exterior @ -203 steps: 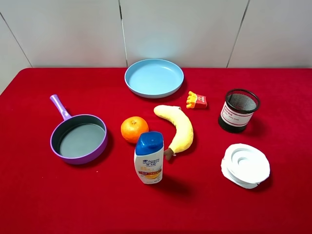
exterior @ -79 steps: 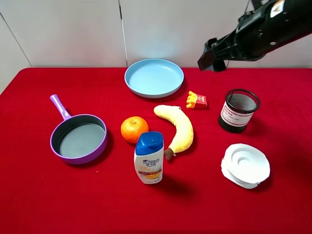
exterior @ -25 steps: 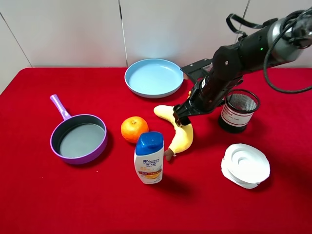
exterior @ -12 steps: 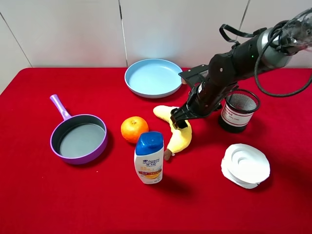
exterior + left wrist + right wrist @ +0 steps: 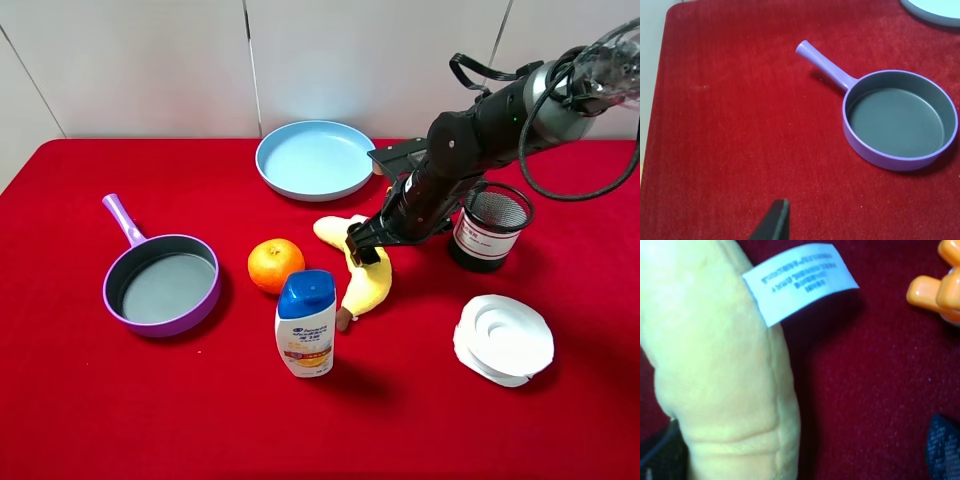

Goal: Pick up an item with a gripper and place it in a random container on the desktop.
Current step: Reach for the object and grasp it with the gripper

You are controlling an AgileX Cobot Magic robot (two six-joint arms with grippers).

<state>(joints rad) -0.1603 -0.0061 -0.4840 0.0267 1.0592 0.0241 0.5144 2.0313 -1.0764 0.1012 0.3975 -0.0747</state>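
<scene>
One gripper (image 5: pixel 365 247), the black claw of the right arm, has been lowered from the upper right of the high view onto the middle of the curved pale-yellow plush banana (image 5: pixel 368 287), having been out of that view earlier. Its jaws are shown spread in the wrist view. One dark fingertip (image 5: pixel 655 457) is set against the banana's flank, and the other fingertip (image 5: pixel 943 446) is held well apart across bare cloth, so nothing has been clamped yet. The banana lies on the red-clothed counter (image 5: pixel 120 400) at the frame's centre and seems nudged slightly leftward. Its brown stem sits beside the white-and-blue shampoo bottle (image 5: pixel 305 322). The straddle is judged complete, and closing remains before any lift. The round light-blue plate (image 5: pixel 315 160) is seen at upper centre, near and unoccupied. Of the left gripper (image 5: pixel 775 222) only one dark tip is shown, so it cannot be told whether it is spread or clenched.
</scene>
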